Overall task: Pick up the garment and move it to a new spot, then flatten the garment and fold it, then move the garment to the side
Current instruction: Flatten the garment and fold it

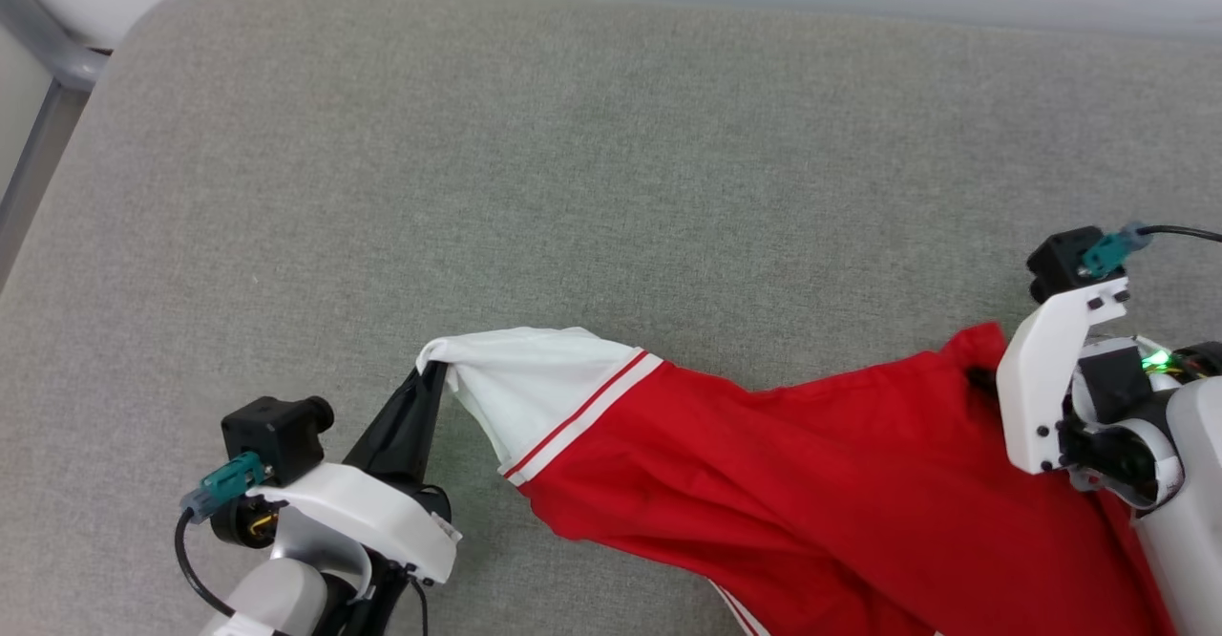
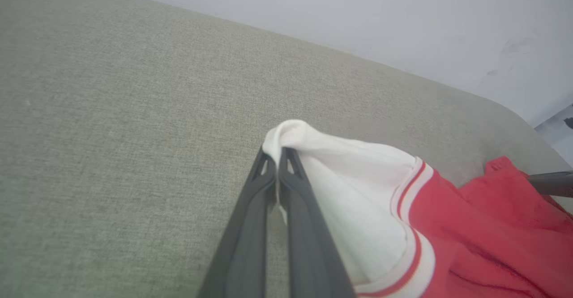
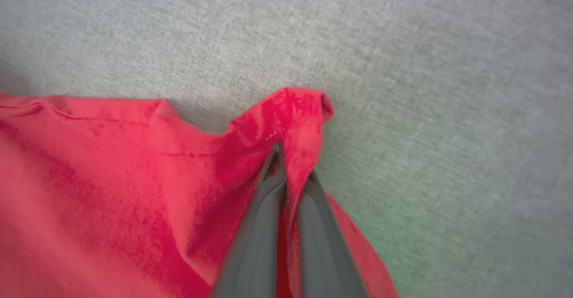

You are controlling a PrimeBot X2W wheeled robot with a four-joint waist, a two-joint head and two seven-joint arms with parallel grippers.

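Currently left hand [image 2: 277, 153] pinches the garment [image 1: 764, 464] by its white sleeve tip, right hand [image 3: 292, 163] clamps a red corner — both low over the grey cushion [image 1: 573, 187]; garment's lower part cut off.

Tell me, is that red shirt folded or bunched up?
Bunched, not folded: the garment stretches rumpled between the left gripper, pinching its white sleeve, and the right gripper, pinching a red edge.

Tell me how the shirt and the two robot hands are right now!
garment: rumpled, not folded, held at two ends.
left gripper: shut, pinching the tip of the garment's white sleeve.
right gripper: shut, pinching a red corner of the garment.
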